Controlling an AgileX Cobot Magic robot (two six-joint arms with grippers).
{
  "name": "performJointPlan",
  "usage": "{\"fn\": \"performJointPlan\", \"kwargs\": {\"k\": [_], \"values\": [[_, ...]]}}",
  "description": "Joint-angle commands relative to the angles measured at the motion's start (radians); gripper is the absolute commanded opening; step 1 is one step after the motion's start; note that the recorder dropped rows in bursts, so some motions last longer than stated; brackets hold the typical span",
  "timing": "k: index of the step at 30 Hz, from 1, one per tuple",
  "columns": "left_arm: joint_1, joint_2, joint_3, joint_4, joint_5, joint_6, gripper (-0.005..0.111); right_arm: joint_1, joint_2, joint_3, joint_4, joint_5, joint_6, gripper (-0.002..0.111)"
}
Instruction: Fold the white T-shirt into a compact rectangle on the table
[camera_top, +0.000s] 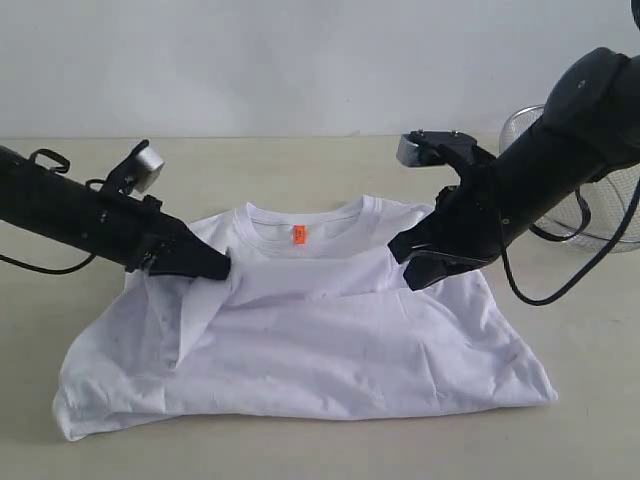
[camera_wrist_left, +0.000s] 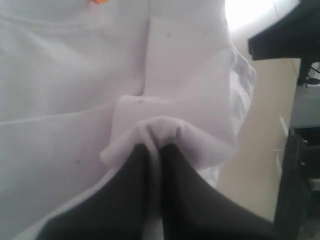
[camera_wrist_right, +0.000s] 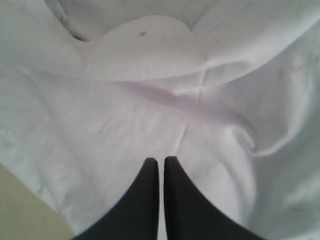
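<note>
The white T-shirt (camera_top: 330, 340) lies spread on the table (camera_top: 300, 160), collar and orange neck tag (camera_top: 298, 234) towards the back. Its left sleeve side is lifted and drawn inward. My left gripper (camera_top: 222, 268) is shut on that fold; the left wrist view shows the cloth (camera_wrist_left: 75, 75) bunched round the closed tips (camera_wrist_left: 159, 146). My right gripper (camera_top: 400, 258) hovers at the shirt's right shoulder, shut. In the right wrist view its tips (camera_wrist_right: 161, 160) sit close together over the rumpled shirt (camera_wrist_right: 125, 100), with no cloth visibly pinched.
A wire basket (camera_top: 600, 200) stands at the back right behind the right arm. Bare table runs along the front edge and on both sides of the shirt. A pale wall rises behind the table.
</note>
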Motion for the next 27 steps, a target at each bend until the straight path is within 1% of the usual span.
{"fn": "performJointPlan", "kwargs": {"k": [1,6,8,11,13,15,18,23,26,27], "values": [[-0.013,-0.066,-0.005,0.023,0.09,0.014,0.005,-0.001,-0.005,0.003,-0.001,-0.023,0.002,0.0],[-0.04,-0.126,-0.005,0.248,0.064,-0.12,0.005,-0.001,-0.005,0.003,0.007,-0.032,0.002,0.0],[-0.065,-0.134,-0.005,0.323,0.067,-0.178,0.005,-0.001,-0.009,0.003,0.007,-0.036,0.002,0.0],[-0.113,-0.135,-0.005,0.385,0.082,-0.193,0.005,-0.001,-0.027,0.003,0.007,-0.047,0.002,0.0],[-0.144,-0.135,-0.005,0.39,0.032,-0.196,0.005,-0.001,-0.039,0.003,0.009,-0.059,-0.001,0.0],[-0.158,-0.135,-0.005,0.36,-0.041,-0.214,0.005,-0.001,-0.049,0.003,0.009,-0.067,-0.003,0.0],[-0.161,-0.142,-0.005,0.321,-0.118,-0.216,0.005,-0.001,-0.054,0.003,0.009,-0.067,-0.003,0.0],[-0.161,-0.164,-0.044,0.346,-0.176,-0.22,0.005,-0.001,-0.054,0.003,0.009,-0.069,-0.005,0.0],[-0.161,-0.186,-0.069,0.348,-0.24,-0.224,0.005,-0.001,-0.054,0.003,0.009,-0.069,-0.005,0.0],[-0.161,-0.197,-0.075,0.357,-0.279,-0.238,0.005,-0.001,-0.054,0.003,0.009,-0.066,-0.005,0.0]]}}
